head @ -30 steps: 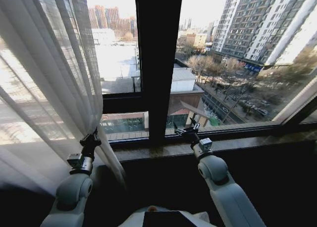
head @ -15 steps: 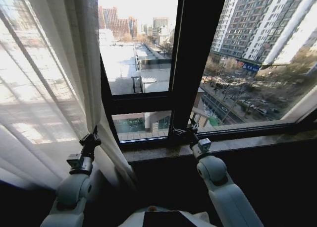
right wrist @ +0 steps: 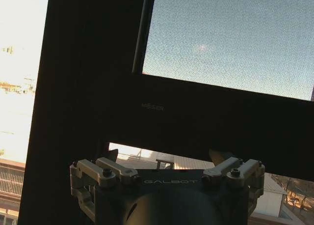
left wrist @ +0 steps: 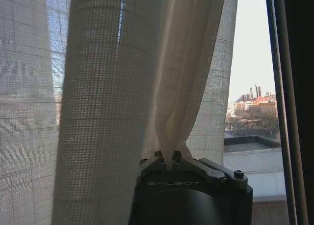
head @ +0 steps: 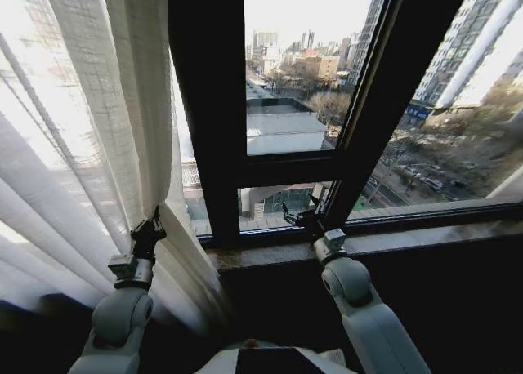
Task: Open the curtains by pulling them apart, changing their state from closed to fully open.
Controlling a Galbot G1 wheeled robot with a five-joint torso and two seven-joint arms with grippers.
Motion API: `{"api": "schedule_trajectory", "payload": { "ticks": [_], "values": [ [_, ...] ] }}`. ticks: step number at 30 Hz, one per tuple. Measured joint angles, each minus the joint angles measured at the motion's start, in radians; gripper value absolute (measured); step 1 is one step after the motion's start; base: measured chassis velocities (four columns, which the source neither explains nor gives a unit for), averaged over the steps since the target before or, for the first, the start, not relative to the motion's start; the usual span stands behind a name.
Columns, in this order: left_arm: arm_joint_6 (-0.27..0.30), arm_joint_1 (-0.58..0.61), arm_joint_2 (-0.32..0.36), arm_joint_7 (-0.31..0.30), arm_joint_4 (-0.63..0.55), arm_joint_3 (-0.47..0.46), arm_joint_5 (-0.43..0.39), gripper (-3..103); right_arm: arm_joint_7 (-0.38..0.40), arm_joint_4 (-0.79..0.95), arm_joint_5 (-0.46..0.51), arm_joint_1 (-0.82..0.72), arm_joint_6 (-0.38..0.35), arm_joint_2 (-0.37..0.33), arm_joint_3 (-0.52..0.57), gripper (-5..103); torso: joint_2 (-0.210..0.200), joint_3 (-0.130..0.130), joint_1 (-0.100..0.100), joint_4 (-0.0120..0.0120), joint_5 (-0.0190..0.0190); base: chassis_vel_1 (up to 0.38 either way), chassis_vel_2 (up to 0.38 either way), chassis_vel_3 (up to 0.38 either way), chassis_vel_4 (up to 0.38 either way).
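From the head camera, the tall sheer white pleated curtains (head: 90, 137) hung bunched on the robot's left side of the window, their folds falling from the top of the view down past the sill. The left gripper (head: 154, 221) was raised at the inner edge of the fabric, its fingers pinched together on a fold low in the panel. To the right of the cloth stood the dark metal window frame bars (head: 208, 104), one upright and one slanting, with a cross bar between them, and the city of roofs and high blocks showed through the glass. The right gripper (head: 296, 216) was held up just before the lower pane, near the foot of the slanting bar and above the brown stone window sill (head: 425, 237), with its fingers spread and nothing between them.

In the left wrist view, the left gripper (left wrist: 171, 157) showed at the lower edge with its two fingertips closed tight on a gathered pleat of the curtains (left wrist: 117, 77), which rose from the pinch and spread wide above it.

In the right wrist view, the right gripper (right wrist: 167, 168) had its fingers set wide apart and empty, facing the dark frame bars (right wrist: 88, 87) close ahead.
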Motion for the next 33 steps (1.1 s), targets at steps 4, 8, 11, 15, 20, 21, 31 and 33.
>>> {"api": "schedule_trajectory", "payload": {
  "ticks": [4,8,11,15,20,21,31,33],
  "values": [
    [0.002,0.021,-0.02,-0.019,-0.027,0.0,0.016,0,0.001,-0.014,-0.004,0.007,0.0,0.003,-0.007,100,0.0,0.0,0.0,0.0001,-0.0001,0.348,0.351,-0.349,-0.342],
    [0.002,0.028,-0.021,-0.019,-0.038,-0.003,0.021,0,0.002,-0.019,-0.004,0.011,-0.001,0.003,-0.021,100,0.0,0.0,0.0,0.0002,0.0,0.359,0.348,-0.357,-0.34],
    [0.002,0.026,-0.019,-0.018,-0.039,-0.004,0.023,0,0.002,-0.02,-0.004,0.014,-0.002,0.003,-0.029,100,0.0,0.0,0.0,0.0001,-0.0001,0.361,0.351,-0.353,-0.352],
    [0.002,0.029,-0.019,-0.018,-0.043,-0.005,0.027,0,0.002,-0.021,-0.004,0.014,-0.002,0.001,-0.03,100,0.0,0.0,0.0,0.0,-0.0002,0.357,0.355,-0.361,-0.372],
    [0.0,0.039,-0.026,-0.017,-0.052,-0.007,0.031,0,0.002,-0.018,-0.003,0.011,-0.002,-0.003,-0.026,100,0.0,0.0,0.0,0.0001,-0.0001,0.352,0.361,-0.364,-0.364],
    [-0.001,0.04,-0.028,-0.017,-0.054,-0.009,0.033,0,0.002,-0.016,-0.002,0.01,-0.002,-0.003,-0.026,100,0.0,0.0,0.0,0.0001,-0.0004,0.366,0.355,-0.37,-0.333],
    [-0.014,0.065,-0.045,-0.017,-0.072,-0.026,0.038,0,0.001,-0.004,0.006,-0.003,0.009,-0.006,-0.04,100,0.0,0.0,0.0,0.0004,-0.0004,0.305,0.319,-0.322,-0.301],
    [-0.017,0.069,-0.048,-0.017,-0.076,-0.026,0.043,0,0.001,0.002,0.006,-0.011,0.013,-0.006,-0.041,100,0.0,0.0,0.0,0.0002,-0.0008,0.146,0.108,-0.096,-0.151]
  ]
}}
